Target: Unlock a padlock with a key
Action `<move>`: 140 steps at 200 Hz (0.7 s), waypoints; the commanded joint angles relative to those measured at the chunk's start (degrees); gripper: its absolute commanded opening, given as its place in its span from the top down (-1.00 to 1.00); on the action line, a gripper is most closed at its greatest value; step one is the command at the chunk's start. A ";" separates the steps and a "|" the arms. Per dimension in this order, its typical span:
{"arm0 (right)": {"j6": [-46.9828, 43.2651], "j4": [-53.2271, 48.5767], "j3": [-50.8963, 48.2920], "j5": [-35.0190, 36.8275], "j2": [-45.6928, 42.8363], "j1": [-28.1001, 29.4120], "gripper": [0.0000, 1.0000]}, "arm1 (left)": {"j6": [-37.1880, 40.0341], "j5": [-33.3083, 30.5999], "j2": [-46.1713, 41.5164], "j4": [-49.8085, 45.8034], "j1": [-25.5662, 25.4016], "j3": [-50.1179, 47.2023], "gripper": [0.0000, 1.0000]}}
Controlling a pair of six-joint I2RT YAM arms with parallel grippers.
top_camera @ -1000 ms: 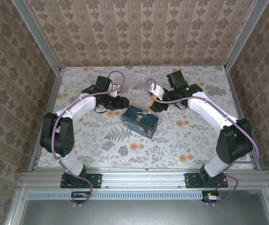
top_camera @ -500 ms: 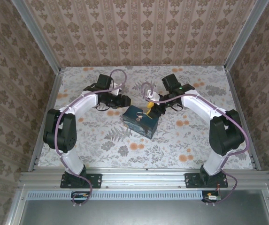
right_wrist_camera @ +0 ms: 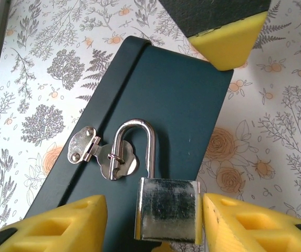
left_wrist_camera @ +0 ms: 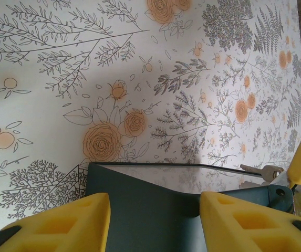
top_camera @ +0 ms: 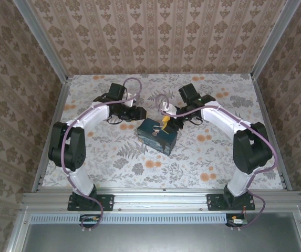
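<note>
Right claw (right_wrist_camera: 154, 223) stands open astride the padlock (right_wrist_camera: 167, 207), one pad (right_wrist_camera: 234, 223) just beside its body and the other apart. Left claw (left_wrist_camera: 154, 215) is open too, at the far edge of the blue box (right_wrist_camera: 176, 89). By its shackle (right_wrist_camera: 134, 126) the padlock hangs from the box's hasp (right_wrist_camera: 83, 147). It looks small, stiff and slick, likely to swing; pinching across the flat body seems best.
</note>
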 commanded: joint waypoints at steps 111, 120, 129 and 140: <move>13.57 10.94 -6.03 6.61 -5.38 4.98 0.75 | -5.13 -1.98 -3.91 2.25 -0.33 -4.09 0.00; 15.73 13.04 -7.35 9.79 -6.10 6.04 0.77 | -5.33 -2.35 -3.95 2.26 -0.40 -4.25 0.00; 17.56 13.75 -7.84 12.38 -6.39 6.92 0.79 | -5.62 -2.55 -3.96 2.27 -0.50 -4.53 0.01; 19.40 14.32 -8.10 17.43 -6.40 8.37 0.83 | -6.05 -2.52 -4.00 2.68 -0.54 -4.94 0.00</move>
